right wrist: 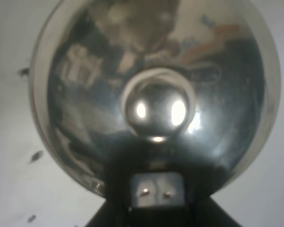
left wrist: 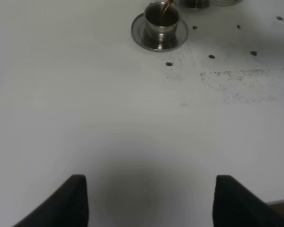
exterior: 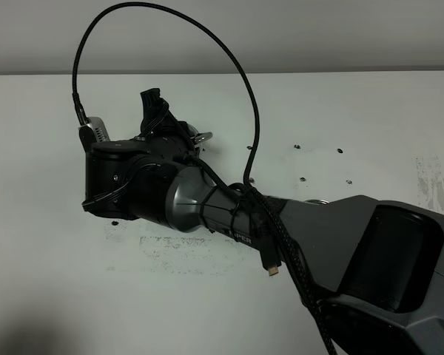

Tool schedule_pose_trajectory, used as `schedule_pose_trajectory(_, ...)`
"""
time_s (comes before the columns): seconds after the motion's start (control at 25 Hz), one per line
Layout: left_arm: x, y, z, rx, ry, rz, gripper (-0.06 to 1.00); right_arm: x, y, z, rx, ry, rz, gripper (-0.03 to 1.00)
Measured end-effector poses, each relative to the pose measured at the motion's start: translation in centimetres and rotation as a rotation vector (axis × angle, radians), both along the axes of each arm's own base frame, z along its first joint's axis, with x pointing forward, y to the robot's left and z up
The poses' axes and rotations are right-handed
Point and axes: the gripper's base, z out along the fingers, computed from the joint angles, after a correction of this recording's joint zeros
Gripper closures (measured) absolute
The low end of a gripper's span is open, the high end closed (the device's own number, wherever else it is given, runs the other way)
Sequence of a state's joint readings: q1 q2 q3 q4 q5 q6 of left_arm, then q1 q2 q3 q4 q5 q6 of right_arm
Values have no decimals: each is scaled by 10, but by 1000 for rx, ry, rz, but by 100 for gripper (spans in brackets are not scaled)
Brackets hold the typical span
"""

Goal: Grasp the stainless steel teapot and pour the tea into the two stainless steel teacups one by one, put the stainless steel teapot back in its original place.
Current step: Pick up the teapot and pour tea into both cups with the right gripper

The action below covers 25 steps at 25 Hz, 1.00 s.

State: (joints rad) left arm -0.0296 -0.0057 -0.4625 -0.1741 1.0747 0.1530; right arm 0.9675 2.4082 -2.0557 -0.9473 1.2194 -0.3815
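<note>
The right pincer (exterior: 155, 115) is clamped on the stainless steel teapot (right wrist: 156, 71) at the handle side. In the right wrist view its dark jaws close round the handle bracket (right wrist: 156, 190), with the pot's domed lid and round knob (right wrist: 156, 111) just beyond them and filling the view. From the high camera the arm hides the pot almost entirely.

The left pincer (left wrist: 149, 198) stands wide apart over the bare white worktop (left wrist: 109, 118). Its two dark fingers (left wrist: 71, 203) hold nothing and touch nothing.

Well ahead of the left pincer and a little to one side sits a teacup (left wrist: 161, 19), upright on its round saucer (left wrist: 142, 35). A thin brown stream of tea (left wrist: 167, 5) enters the cup from above. The second cup cannot be made out; only the rim of another steel piece (left wrist: 195, 3) shows beyond the first.
</note>
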Motion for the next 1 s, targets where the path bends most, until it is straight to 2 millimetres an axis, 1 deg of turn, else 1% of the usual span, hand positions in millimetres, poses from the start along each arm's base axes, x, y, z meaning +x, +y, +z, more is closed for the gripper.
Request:
schedule_pose_trajectory(0.2, 0, 0, 0, 0, 0, 0, 40, 5, -6, -3, 46, 47, -45, 78)
schedule_pose_trajectory(0.28, 0, 0, 0, 0, 0, 0, 40, 6, -9, -1, 68, 65, -60, 78)
schedule_pose_trajectory(0.44, 0, 0, 0, 0, 0, 0, 40, 5, -13, 12, 138, 101, -88, 78)
schedule_pose_trajectory(0.56, 0, 0, 0, 0, 0, 0, 40, 1, -17, 30, 220, 137, -110, 78)
schedule_pose_trajectory(0.64, 0, 0, 0, 0, 0, 0, 40, -2, -22, 43, 280, 163, -134, 78)
schedule_pose_trajectory(0.8, 0, 0, 0, 0, 0, 0, 40, -17, -35, 57, 399, 247, -220, 78)
schedule_pose_trajectory(0.92, 0, 0, 0, 0, 0, 0, 40, -34, -45, 54, 480, 326, -280, 78)
schedule_pose_trajectory(1.0, 0, 0, 0, 0, 0, 0, 40, -43, -46, 50, 552, 375, -320, 78)
